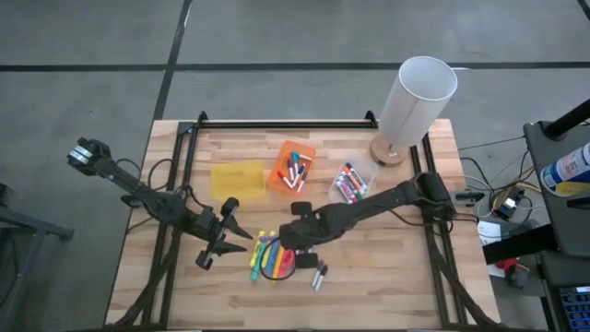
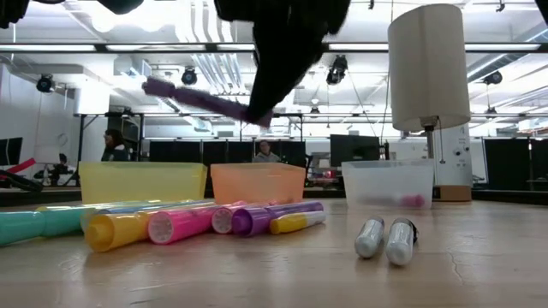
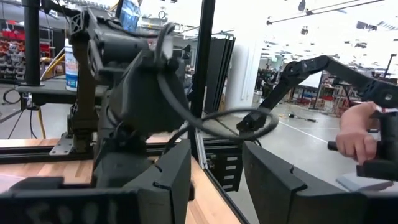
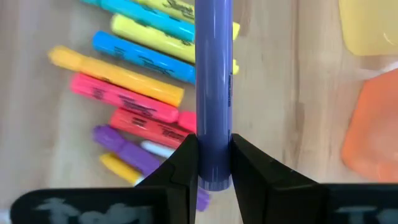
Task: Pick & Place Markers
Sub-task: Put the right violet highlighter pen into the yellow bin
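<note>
Purple marker (image 4: 212,93) clamped in right gripper (image 4: 212,163); its tip clear of jaws.

Around your wooden table (image 1: 387,267) you have grey concrete floor (image 1: 277,37); ceiling lights (image 2: 342,68) and dark monitors (image 2: 360,147) fill the room behind.

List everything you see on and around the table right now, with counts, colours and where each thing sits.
Loose markers: about a dozen, mixed colours, front-centre pile.
Silver markers: two, right of the pile.
Purple marker: one, held above the pile.
Yellow bin: one, mid-table, left.
Orange bin: one, centre, markers inside.
Clear bin: one, right of orange, markers inside.
Lamp: one, white shade, back right corner.
Table: one, wooden.
Person's hand: one, beyond the table.
Left tool: open, left of the pile.
Right tool: shut on the purple marker.
</note>
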### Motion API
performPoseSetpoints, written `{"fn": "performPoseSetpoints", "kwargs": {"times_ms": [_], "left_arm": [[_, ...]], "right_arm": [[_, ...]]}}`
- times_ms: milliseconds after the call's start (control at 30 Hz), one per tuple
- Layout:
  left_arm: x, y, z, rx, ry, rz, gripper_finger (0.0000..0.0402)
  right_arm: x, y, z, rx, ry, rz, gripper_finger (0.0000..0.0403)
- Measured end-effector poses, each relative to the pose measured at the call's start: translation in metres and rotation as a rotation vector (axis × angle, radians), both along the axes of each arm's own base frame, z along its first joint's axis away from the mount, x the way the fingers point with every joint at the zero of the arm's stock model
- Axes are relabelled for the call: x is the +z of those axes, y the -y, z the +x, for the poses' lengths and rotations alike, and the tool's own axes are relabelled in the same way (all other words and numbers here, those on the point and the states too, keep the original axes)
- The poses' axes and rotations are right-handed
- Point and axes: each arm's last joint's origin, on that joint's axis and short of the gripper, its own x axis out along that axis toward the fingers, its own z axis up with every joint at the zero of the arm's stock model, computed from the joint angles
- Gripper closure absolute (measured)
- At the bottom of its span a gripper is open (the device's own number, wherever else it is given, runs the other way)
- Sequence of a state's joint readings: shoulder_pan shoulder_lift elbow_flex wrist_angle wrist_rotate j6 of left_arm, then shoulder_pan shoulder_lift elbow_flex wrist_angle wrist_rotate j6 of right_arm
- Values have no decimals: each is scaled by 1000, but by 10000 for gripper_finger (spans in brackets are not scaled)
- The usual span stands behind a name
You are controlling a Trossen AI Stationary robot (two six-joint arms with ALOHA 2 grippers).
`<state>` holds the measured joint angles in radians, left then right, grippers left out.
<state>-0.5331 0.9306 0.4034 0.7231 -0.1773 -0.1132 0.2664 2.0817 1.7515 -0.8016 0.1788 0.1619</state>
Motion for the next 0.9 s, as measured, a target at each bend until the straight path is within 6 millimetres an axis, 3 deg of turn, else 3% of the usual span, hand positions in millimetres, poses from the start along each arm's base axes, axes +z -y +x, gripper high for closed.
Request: {"fn": "performPoseSetpoints", "kwargs": {"times_ms": [333,900], "left_arm": [[-4,-3,3,146,-15,76,262],[-8,-3,5,177,-44,92,262]], "right_arm": [[31,-28,-10,-92,97,99,335],[73,-31,-6,-122,230,76,335]]}}
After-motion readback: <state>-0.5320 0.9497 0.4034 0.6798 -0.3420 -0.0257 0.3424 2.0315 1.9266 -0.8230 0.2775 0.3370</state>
